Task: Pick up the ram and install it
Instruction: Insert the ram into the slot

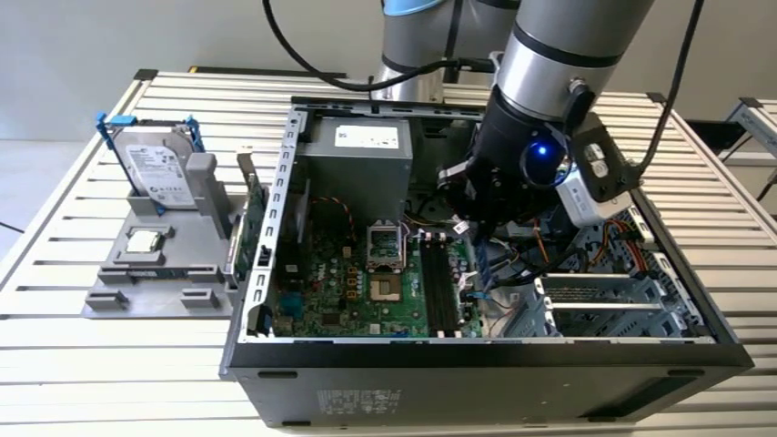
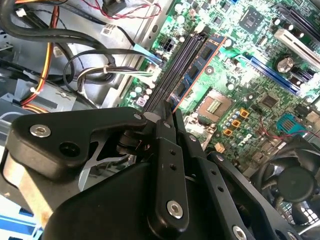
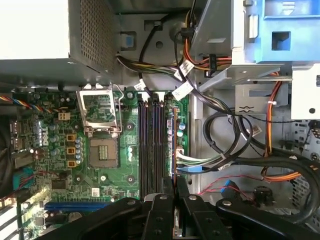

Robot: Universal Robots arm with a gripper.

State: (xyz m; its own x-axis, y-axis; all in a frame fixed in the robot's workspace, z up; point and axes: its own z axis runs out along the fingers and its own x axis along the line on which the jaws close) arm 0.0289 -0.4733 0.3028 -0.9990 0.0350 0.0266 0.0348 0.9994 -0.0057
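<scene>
The ram [image 2: 200, 62] is a dark bluish stick with black chips, and my gripper [image 2: 169, 117] is shut on its middle. It hangs edge-on over the motherboard, just beside the black memory slots [image 2: 175, 70] and parallel to them. In the first wrist view the ram [image 3: 173, 150] shows as a thin line along the cable-side edge of the slots [image 3: 150, 150], with the gripper [image 3: 175, 189] clamped on it. I cannot tell whether it touches a slot. In the exterior view the arm's wrist [image 1: 522, 173] reaches down into the open computer case over the slots [image 1: 438, 287].
Bundled cables [image 3: 225, 135] lie close beside the slots. The open processor socket [image 3: 102, 150] sits on the other side, and the grey power supply [image 1: 358, 150] is at the back. A hard drive [image 1: 158, 164] and a processor chip [image 1: 146, 241] rest on a grey fixture outside the case.
</scene>
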